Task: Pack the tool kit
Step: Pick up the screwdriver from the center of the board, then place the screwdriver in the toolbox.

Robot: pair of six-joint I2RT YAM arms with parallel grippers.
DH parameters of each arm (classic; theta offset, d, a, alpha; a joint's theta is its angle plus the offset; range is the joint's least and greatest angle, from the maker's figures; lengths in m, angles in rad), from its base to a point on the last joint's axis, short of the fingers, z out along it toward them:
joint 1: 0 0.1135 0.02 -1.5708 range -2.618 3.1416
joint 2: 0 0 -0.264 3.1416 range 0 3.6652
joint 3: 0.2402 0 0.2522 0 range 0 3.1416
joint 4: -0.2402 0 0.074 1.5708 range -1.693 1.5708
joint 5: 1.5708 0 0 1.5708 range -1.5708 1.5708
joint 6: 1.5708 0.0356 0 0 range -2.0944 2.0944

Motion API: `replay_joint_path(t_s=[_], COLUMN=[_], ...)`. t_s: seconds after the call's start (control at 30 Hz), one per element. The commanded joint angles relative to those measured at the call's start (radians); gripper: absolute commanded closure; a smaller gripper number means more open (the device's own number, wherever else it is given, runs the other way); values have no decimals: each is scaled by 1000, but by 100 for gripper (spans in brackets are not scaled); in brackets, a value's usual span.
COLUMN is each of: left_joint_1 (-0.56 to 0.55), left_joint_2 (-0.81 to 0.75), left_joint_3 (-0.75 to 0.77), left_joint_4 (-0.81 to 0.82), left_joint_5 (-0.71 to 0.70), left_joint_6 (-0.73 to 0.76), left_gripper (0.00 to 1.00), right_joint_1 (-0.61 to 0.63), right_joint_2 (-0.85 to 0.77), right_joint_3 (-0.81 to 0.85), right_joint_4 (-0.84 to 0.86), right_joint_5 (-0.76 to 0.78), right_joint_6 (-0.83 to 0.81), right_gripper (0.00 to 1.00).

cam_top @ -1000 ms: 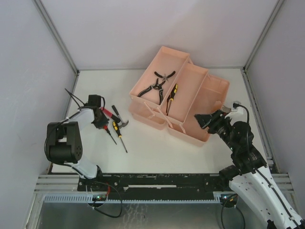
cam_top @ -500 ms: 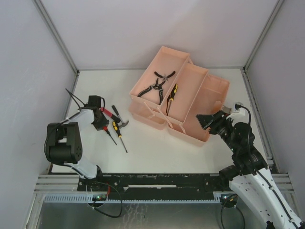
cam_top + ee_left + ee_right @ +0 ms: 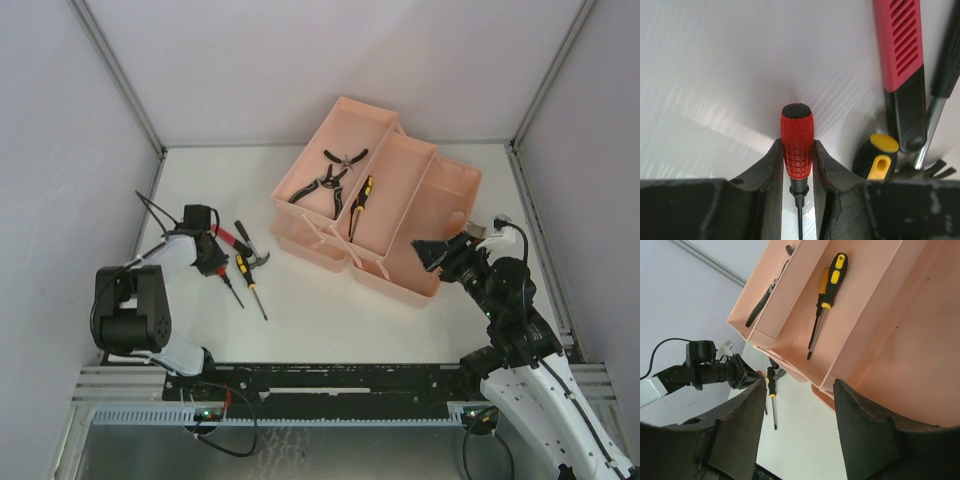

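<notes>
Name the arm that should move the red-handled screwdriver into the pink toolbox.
Left. The left pincer grips the red screwdriver by its handle; the right pincer hangs open and empty by the toolbox.

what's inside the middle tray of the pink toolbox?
Two yellow-and-black screwdrivers lie side by side in the middle tray. Nothing else shows; a floor strip behind its near wall is hidden.

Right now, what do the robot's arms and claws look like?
Both arms are chunky black joints joined by smooth white shells. A thin black cable loops off the left arm, and another off the right arm. The left claw and right claw each have two dark, thick fingers.
</notes>
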Motion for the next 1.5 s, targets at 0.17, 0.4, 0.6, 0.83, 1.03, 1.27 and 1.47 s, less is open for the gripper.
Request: replay_joint_path(t_s=[0.17, 0.4, 0.6, 0.83, 1.03, 1.27, 1.47], left_joint_1=[4, 1, -121, -179, -363, -491, -609], left_joint_2=[-309, -514, -720, -872, -939, -985, -1065], left_joint_3=[-120, -205, -262, -267, -252, -225, -322], left_joint_4=[25, 34, 52, 35, 110, 164, 319], left_joint_5=[9, 67, 102, 133, 140, 132, 99], left_joint_6=[-55, -71, -164, -242, -310, -338, -407], left_gripper=[100, 100, 100, 100, 100, 100, 100], right_joint_1=[-6, -5, 39, 191, 322, 410, 487], right_joint_2=[0, 39, 137, 144, 206, 291, 386], right_joint_3=[-15, -46, -45, -45, -46, -40, -27], right_joint_4=[139, 234, 371, 411, 459, 484, 518], right_joint_5=[-178, -271, -437, -365, -344, -318, -260], right_joint_6=[-44, -28, -72, -191, -296, -360, -387], right_gripper=[39, 38, 38, 38, 38, 39, 40])
